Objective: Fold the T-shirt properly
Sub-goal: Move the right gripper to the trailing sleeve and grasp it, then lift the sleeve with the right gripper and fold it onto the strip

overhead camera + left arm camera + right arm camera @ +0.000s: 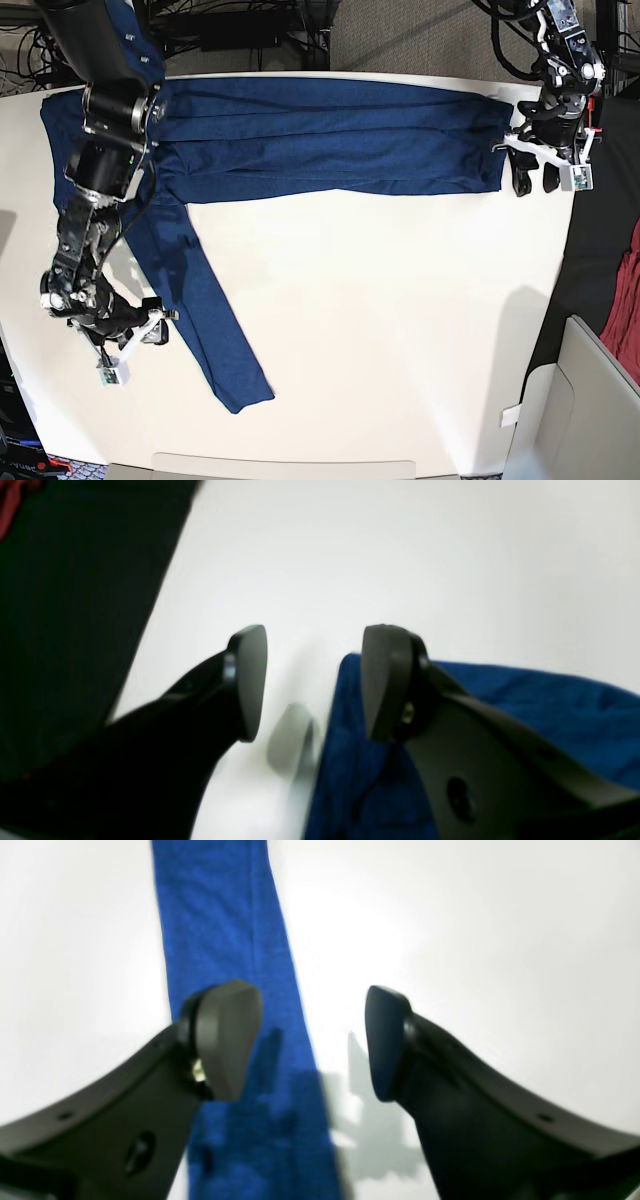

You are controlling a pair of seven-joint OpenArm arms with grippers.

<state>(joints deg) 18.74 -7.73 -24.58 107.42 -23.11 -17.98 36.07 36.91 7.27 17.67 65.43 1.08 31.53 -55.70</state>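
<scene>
- Both claws stand spread and hold nothing, I see.
- T-shirt (300, 140) lies flat across the far side of the white table (400, 330), one sleeve trailing toward me.
- Left gripper (535, 180) hovers at the shirt's edge.
- Right gripper (135, 350) sits just beside that sleeve.

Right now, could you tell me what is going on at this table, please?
Two robot arms are folding a navy T-shirt on the white table. The body lies folded in a band along the far edge, one sleeve trailing toward the near side. The left gripper and right gripper are both open, holding nothing.
</scene>
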